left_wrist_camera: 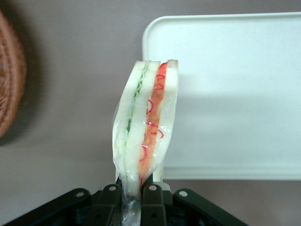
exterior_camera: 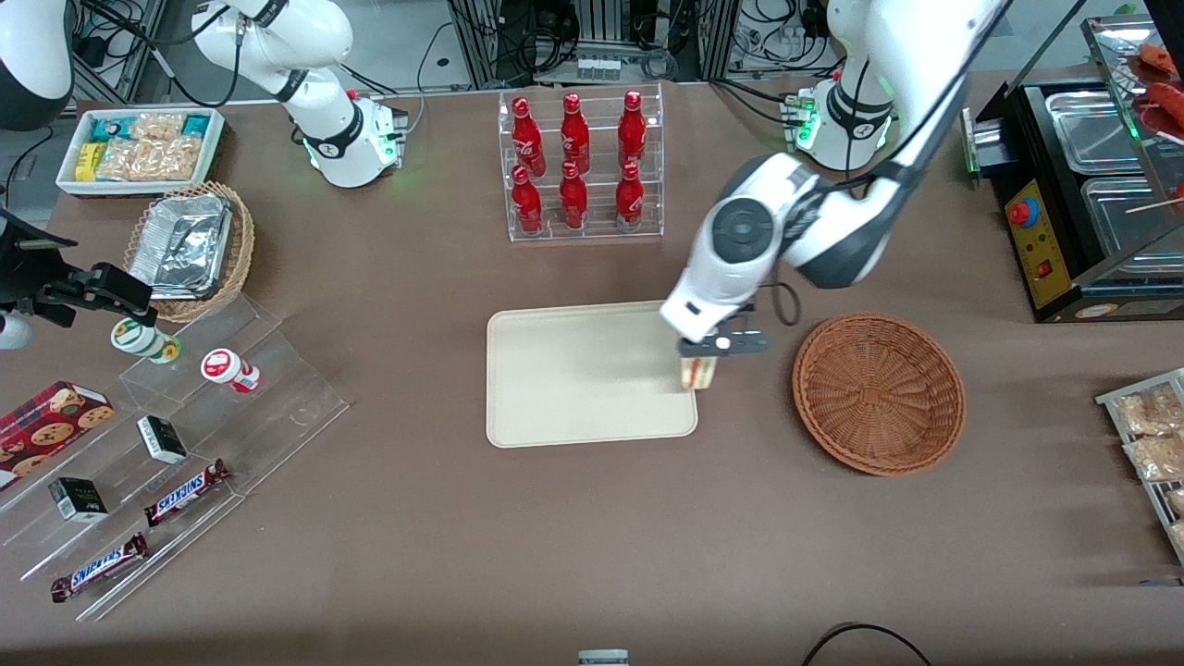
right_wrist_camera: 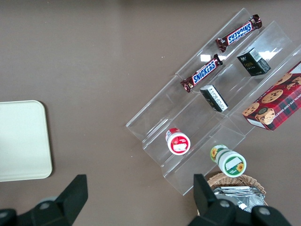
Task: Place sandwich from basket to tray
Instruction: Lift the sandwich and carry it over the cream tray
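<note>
Sandwich [left_wrist_camera: 145, 127] hung pinched in the claw [exterior_camera: 720, 346] right over the tray [exterior_camera: 573, 407] edge nearest the basket [exterior_camera: 879, 393], so I'd have nudged it further in before dropping.

**What the views hide**

The black two-finger gripper [left_wrist_camera: 132, 197] clamps the clear-wrapped triangular sandwich [left_wrist_camera: 143, 129]; the fingertips and the wedge's clamped end run past the wrist picture's edge. Beside the sandwich, the reddish-brown woven wicker basket [left_wrist_camera: 10, 80] shows only a cropped sliver of rim.
</note>
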Controlling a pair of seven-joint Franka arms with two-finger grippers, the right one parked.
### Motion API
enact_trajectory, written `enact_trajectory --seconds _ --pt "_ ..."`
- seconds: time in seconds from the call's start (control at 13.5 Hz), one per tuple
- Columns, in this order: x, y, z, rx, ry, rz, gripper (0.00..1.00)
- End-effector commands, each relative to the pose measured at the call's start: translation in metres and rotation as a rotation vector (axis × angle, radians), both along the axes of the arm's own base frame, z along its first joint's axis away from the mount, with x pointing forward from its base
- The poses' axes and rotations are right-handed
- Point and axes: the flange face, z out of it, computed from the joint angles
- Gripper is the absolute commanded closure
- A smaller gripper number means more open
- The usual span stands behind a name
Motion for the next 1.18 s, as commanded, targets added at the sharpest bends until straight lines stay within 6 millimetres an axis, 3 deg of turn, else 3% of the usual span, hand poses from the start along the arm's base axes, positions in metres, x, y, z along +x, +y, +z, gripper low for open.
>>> enact_trajectory --seconds 0.0,0.3,0.59,1.11 --pt "0.01 -0.044 -0.019 0.015 -0.038 0.053 1.0" --pt "-0.001 -0.105 -0.028 -0.036 -0.033 0.093 1.0" --pt "-0.006 -0.14 -0.04 -0.048 -0.019 0.134 1.0" --pt "0.0 -0.155 -0.066 0.023 -0.028 0.169 1.0"
